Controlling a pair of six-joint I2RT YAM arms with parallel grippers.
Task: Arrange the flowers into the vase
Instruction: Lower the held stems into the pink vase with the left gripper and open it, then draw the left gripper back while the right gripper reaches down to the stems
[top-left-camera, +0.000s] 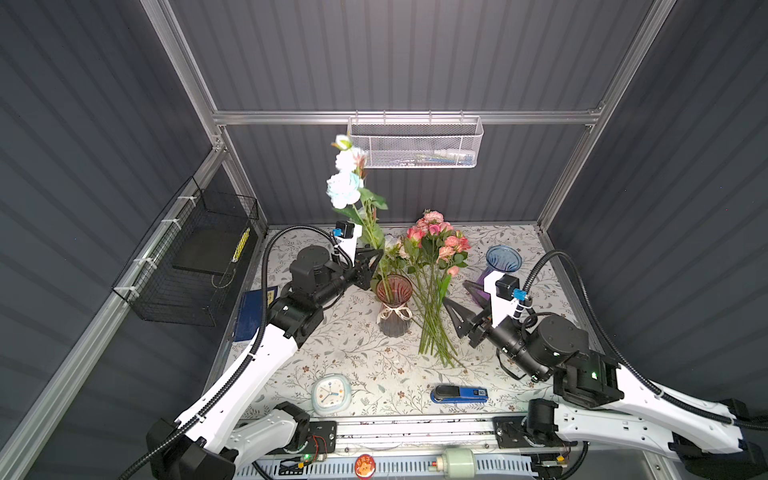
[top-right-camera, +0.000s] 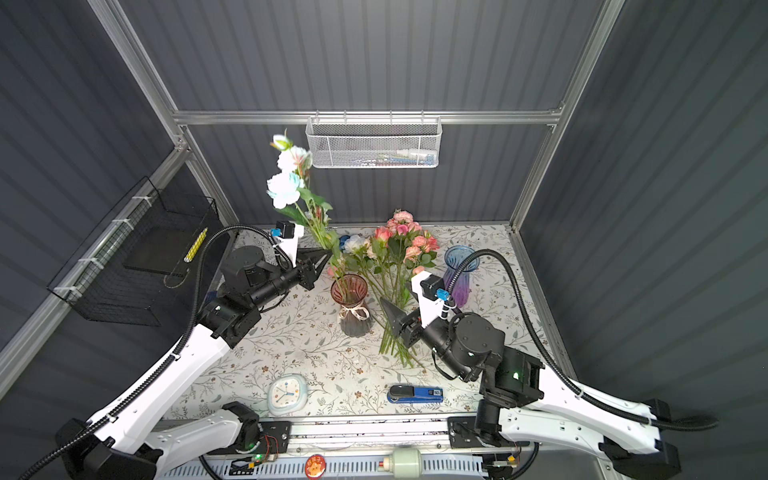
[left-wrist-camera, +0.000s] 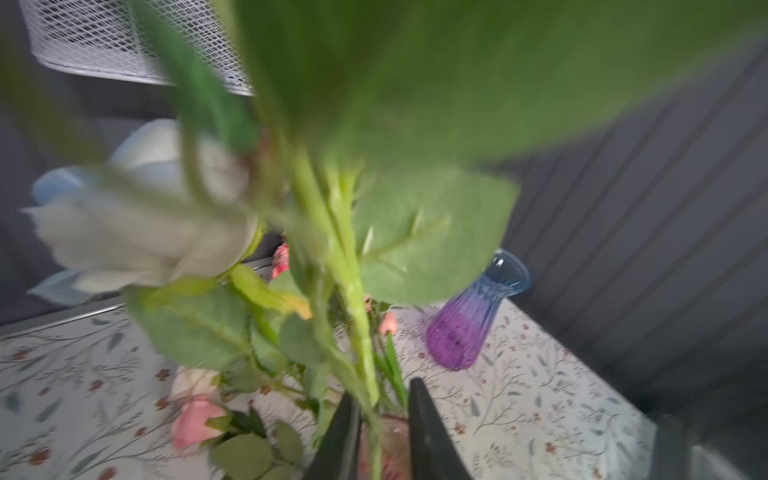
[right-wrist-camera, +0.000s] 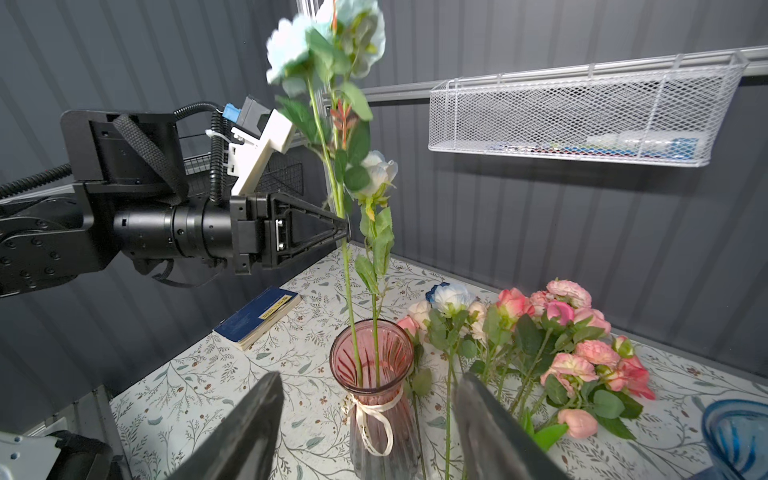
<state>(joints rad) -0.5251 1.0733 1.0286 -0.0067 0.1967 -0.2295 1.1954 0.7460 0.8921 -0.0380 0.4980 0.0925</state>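
Two stems stand in the pink glass vase (right-wrist-camera: 345, 374): a tall pale blue flower (right-wrist-camera: 286, 45) and a shorter white rose (right-wrist-camera: 376, 170). My left gripper (right-wrist-camera: 347, 228) is above the vase's rim, its jaws slightly parted around the tall stem (loose, not pinched, in the left wrist view). The remaining flowers (top-left-camera: 432, 266) lie bunched just right of the vase, pink heads toward the back wall.

The floral tabletop (top-left-camera: 353, 357) also holds a blue-and-purple vase (top-left-camera: 498, 266) farther right of the pink vase, a white clock (top-left-camera: 331, 392) and a blue stapler (top-left-camera: 457, 394) in front of it, and a blue book (right-wrist-camera: 259, 318) to its left. Dark ribbed walls surround everything. A white mesh basket (top-left-camera: 415, 143) hangs behind the vase.

My left forearm reaches in level from the vase's left. My right gripper (top-left-camera: 454, 291) hovers low on the vase's right, past the bunch, with its jaws wide and empty.
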